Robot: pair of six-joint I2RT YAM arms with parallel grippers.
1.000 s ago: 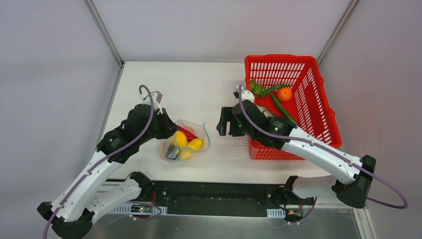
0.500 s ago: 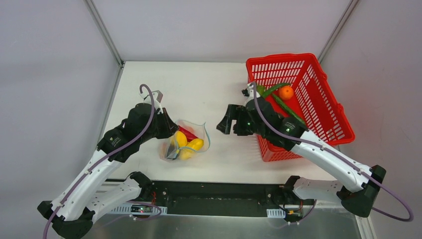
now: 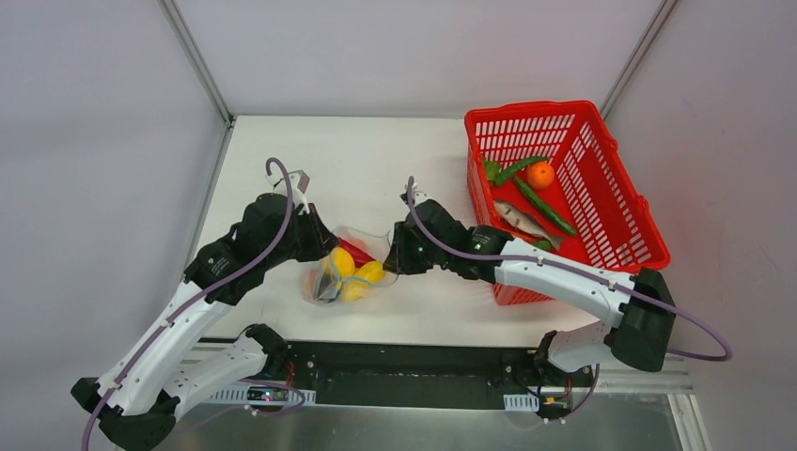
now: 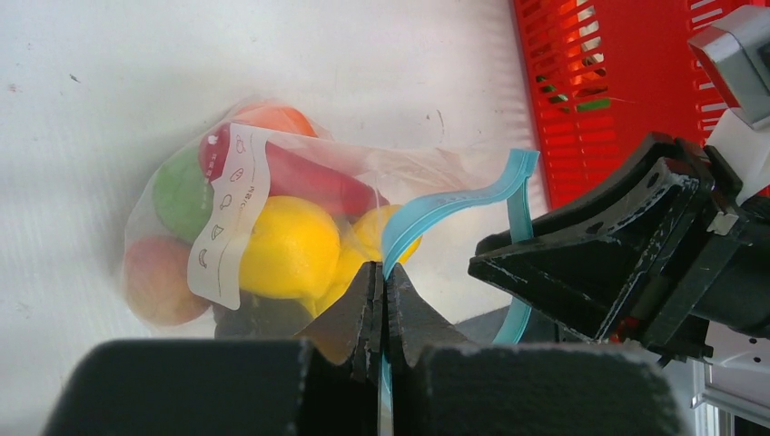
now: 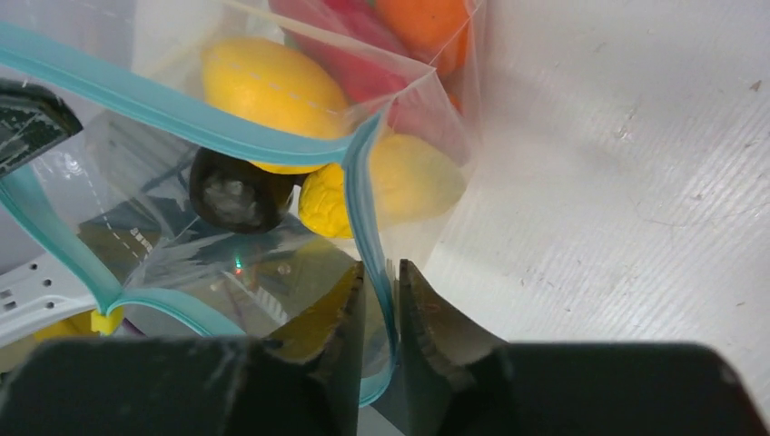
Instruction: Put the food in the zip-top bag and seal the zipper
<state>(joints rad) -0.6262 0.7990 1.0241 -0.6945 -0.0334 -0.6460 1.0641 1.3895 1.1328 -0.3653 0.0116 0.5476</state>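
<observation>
Clamping zipper (image 4: pixel 454 202): left end effector (image 4: pixel 381 277) | right wrist alone shows right end effector (image 5: pixel 381 265) straddling it, grasp unclear

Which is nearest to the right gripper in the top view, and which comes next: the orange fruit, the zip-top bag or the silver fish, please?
1. zip-top bag, at the right gripper's fingertips, mid-table.
2. silver fish, in the red basket, nearer part.
3. orange fruit, farther back in the basket.
</observation>
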